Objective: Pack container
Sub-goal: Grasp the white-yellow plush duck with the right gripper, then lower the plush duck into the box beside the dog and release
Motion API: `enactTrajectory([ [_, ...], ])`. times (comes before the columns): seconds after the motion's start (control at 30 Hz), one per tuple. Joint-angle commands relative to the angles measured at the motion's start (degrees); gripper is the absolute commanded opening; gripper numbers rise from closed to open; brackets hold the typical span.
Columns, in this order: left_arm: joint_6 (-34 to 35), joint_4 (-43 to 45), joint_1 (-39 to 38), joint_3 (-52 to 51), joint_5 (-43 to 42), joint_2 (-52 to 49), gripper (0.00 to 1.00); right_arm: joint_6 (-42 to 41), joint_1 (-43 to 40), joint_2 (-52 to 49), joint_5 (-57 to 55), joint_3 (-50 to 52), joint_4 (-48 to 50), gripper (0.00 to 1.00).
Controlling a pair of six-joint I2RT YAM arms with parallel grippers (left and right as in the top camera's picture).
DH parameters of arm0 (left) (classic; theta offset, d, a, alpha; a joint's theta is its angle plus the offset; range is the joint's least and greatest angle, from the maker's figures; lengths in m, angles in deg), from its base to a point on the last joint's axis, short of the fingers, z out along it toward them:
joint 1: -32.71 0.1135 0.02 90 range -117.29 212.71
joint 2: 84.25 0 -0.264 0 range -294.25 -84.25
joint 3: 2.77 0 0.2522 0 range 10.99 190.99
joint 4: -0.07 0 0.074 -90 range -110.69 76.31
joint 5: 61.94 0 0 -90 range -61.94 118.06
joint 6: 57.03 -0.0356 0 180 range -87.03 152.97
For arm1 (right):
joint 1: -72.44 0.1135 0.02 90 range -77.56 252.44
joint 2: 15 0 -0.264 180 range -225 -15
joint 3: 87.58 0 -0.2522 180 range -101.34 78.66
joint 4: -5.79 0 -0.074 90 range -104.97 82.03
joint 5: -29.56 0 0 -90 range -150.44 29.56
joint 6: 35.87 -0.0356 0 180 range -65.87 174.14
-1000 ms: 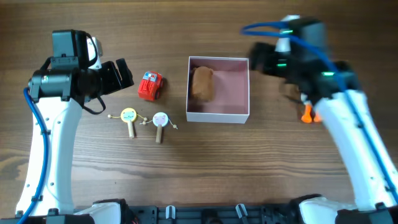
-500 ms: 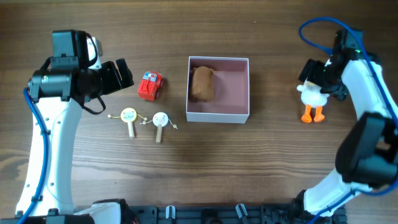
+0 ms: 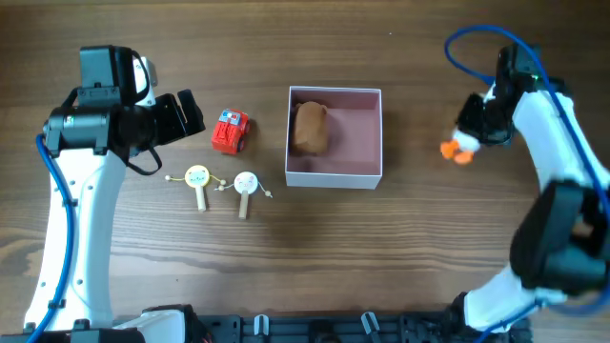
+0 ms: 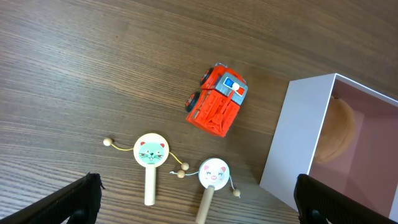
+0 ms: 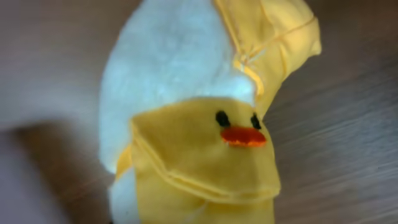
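Container (image 3: 334,180): middle of bench (image 3: 381,248), brown plush (image 3: 310,128) lying by its left wall.
Right tool (image 3: 479,122): pinching duck plush (image 5: 186,124), right of container, apart from it.
Left tool (image 3: 189,112): spread wide, left of red toy truck (image 4: 216,107).

1. The desk (image 3: 381,248): brown wood grain, matt.
2. The plush duck (image 5: 180,81), close against the right hand (image 3: 474,129): fuzzy white cloth, smoother yellow fabric (stitched seams show).
3. The toy truck (image 4: 216,101): shiny red plastic.
4. The container (image 3: 334,178): thin, matt, paper-like white walls, pale pink inside.

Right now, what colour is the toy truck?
The truck is mostly red; the left wrist view shows it best.
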Motion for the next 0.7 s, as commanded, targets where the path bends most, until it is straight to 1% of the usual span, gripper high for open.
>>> enactTrajectory([
  [0.0, -1.09, -0.02, 0.35, 1.20, 0.15, -0.42, 1.00, -4.13, 9.51, 14.32, 8.59, -2.58, -1.20, 0.24],
  [0.07, -1.09, -0.02, 0.35, 1.20, 0.15, -0.42, 1.00, -6.12, 16.20, 19.30, 7.91, -2.58, -0.63, 0.23],
  [0.1, -1.09, -0.02, 0.35, 1.20, 0.15, -0.42, 1.00, -8.48, 21.68, 21.40, 5.53, -2.58, 0.13, 0.24],
  [0.17, -1.09, -0.02, 0.35, 1.20, 0.15, -0.42, 1.00, -10.62, 27.15, 21.68, 0.92, -2.51, 0.72, 0.24],
  [0.23, -1.09, -0.02, 0.35, 1.20, 0.13, -0.42, 1.00, -13.60, 33.79, 18.58, -10.01, -1.07, 2.89, 0.30],
  [0.3, -1.09, -0.02, 0.35, 1.20, 0.15, -0.42, 1.00, -13.66, 35.43, 14.21, -13.46, 0.09, 6.69, 0.32],
  [0.43, -1.09, -0.02, 0.35, 1.20, 0.15, -0.42, 1.00, -13.60, 35.47, 3.54, -13.00, 0.66, 12.33, 0.32],
  [0.47, -1.09, -0.02, 0.35, 1.20, 0.13, -0.42, 1.00, -12.50, 35.47, -0.46, -13.07, 0.66, 13.97, 0.31],
  [0.5, -1.07, -0.02, 0.35, 1.20, 0.15, -0.42, 1.00, -12.72, 35.45, -3.76, -13.42, 0.66, 13.81, 0.31],
  [0.57, -1.09, -0.02, 0.35, 1.20, 0.15, -0.42, 1.00, -12.87, 35.34, -6.86, -13.20, 0.66, 12.85, 0.31],
  [0.67, -1.09, -0.02, 0.35, 1.20, 0.15, -0.42, 1.00, -12.68, 35.36, -8.37, -13.49, 0.72, 11.34, 0.31],
])
